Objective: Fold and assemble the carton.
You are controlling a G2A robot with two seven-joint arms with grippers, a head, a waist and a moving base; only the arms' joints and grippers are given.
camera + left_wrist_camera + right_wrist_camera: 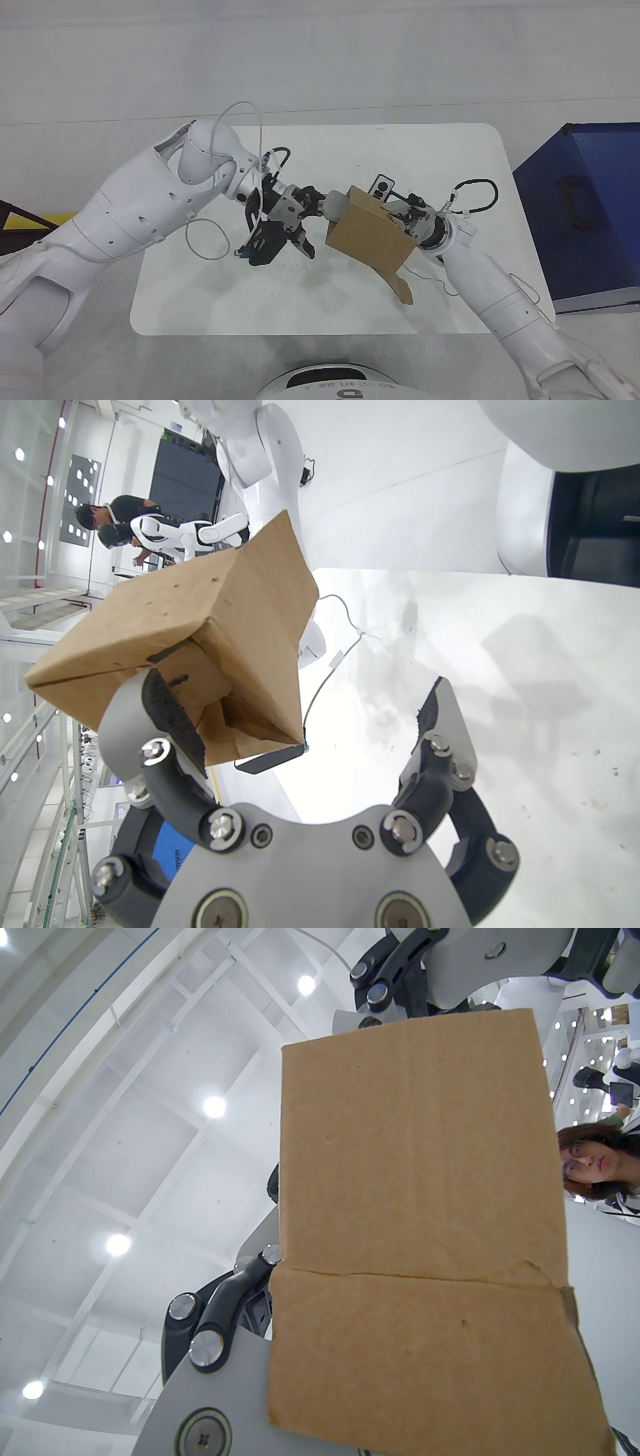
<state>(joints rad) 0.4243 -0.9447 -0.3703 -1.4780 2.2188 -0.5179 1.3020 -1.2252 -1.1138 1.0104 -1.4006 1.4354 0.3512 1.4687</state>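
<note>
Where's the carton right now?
In the top view the carton is tilted, right of centre over the table, between the grippers: the open left gripper at one end, the right gripper at the other.

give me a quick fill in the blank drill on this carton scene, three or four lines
1. The carton is ____ in colour.
2. The left gripper has its jaws ____.
3. One of its fingers rests against the ____.
4. Off the table, to one side, stands a ____ bin.
Missing words: brown; open; carton; blue.
</note>
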